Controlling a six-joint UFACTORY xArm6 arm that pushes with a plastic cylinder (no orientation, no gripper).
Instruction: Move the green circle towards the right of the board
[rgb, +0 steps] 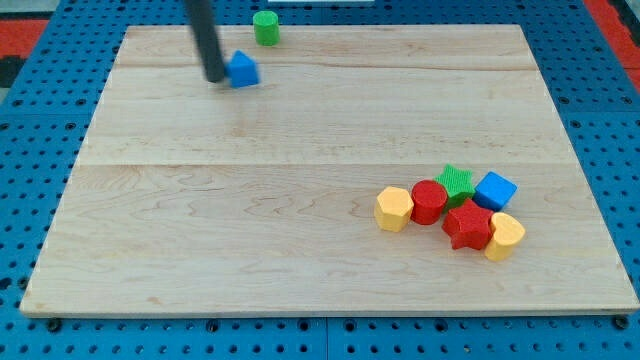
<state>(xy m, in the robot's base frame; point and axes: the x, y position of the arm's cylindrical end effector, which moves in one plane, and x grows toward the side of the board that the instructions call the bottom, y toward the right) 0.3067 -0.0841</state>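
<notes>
My tip (215, 79) touches the blue block (243, 70), below-left of the green circle (266, 28).

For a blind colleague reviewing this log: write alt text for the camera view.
My tip rests near the view's top left of a wooden board, just left of a small blue block, with the green circle at the top edge to their right. Near the bottom right cluster a yellow block, red cylinder, green star, blue cube, red star and yellow heart.
</notes>
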